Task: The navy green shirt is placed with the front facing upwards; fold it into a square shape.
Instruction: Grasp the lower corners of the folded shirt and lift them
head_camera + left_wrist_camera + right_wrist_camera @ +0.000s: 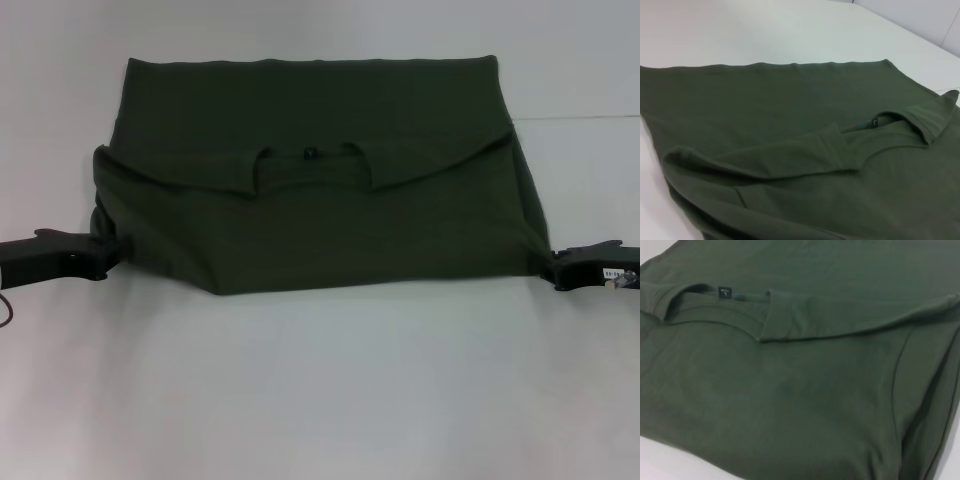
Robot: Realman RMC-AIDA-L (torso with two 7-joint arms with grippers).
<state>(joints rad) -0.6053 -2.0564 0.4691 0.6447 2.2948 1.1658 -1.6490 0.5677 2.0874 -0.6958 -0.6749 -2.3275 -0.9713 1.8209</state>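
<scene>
The navy green shirt (320,220) lies spread across the white table, its plain green side up and its two sleeve flaps turned in over the middle. The collar with its small label (310,153) shows between the flaps. My left gripper (112,250) is at the shirt's left edge, shut on the cloth. At the right edge my right gripper (553,262) is closing on the corner. The sides look drawn toward both grippers. The left wrist view shows the shirt (790,125) and the label (873,122); the right wrist view shows the cloth (790,390) and the label (725,292). Neither shows fingers.
The white table (320,400) runs on in front of the shirt and beyond its far hem. A pale wall or table edge (920,20) shows past the table in the left wrist view.
</scene>
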